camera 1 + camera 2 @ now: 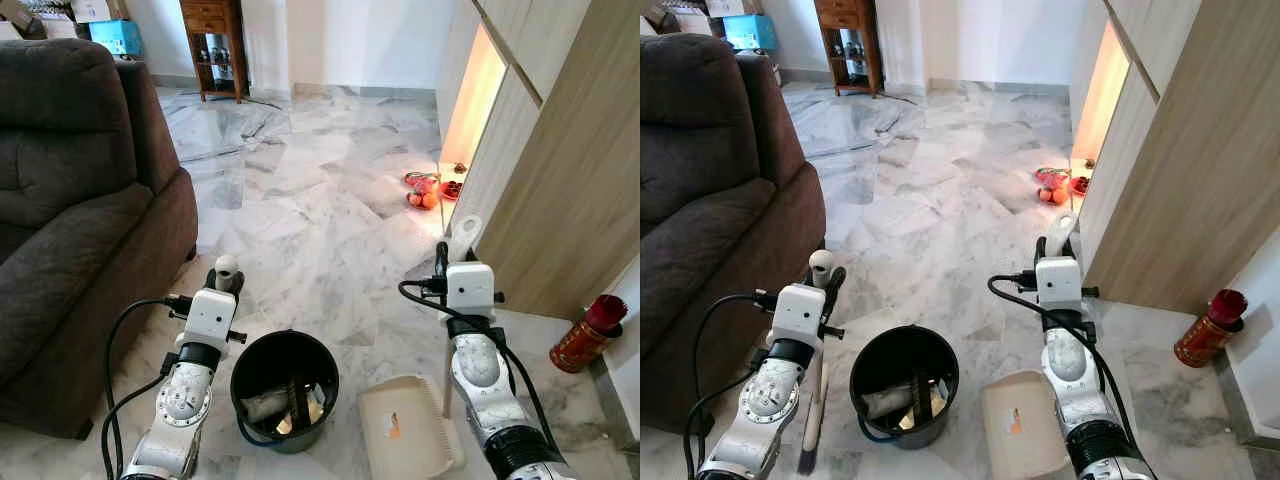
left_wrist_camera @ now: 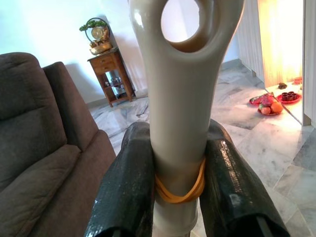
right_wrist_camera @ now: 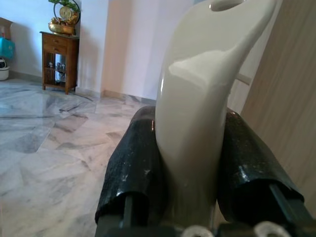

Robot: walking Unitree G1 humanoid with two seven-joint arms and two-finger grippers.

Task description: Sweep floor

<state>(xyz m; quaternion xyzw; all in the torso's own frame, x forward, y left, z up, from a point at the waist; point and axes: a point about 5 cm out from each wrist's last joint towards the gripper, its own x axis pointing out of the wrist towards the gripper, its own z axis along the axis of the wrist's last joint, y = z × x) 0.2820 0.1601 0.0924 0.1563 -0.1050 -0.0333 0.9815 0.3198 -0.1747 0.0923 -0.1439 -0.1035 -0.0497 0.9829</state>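
Both hands gripping sweeping tools above the marble floor [image 1: 320, 230]
Left hand [image 2: 180, 163] is clamped on the cream brush handle [image 2: 180, 98]; right hand [image 3: 190, 163] is clamped on the dustpan handle [image 3: 197, 98], the dustpan [image 1: 405, 425] just beside a black bucket [image 1: 285, 385], sofa [image 1: 70, 200] to the left

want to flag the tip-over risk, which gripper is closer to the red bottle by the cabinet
Right. The right gripper, shut on the dustpan handle, is nearer the red bottle at the robot's right. The left gripper, holding the brush handle, is to the left of the black bucket.
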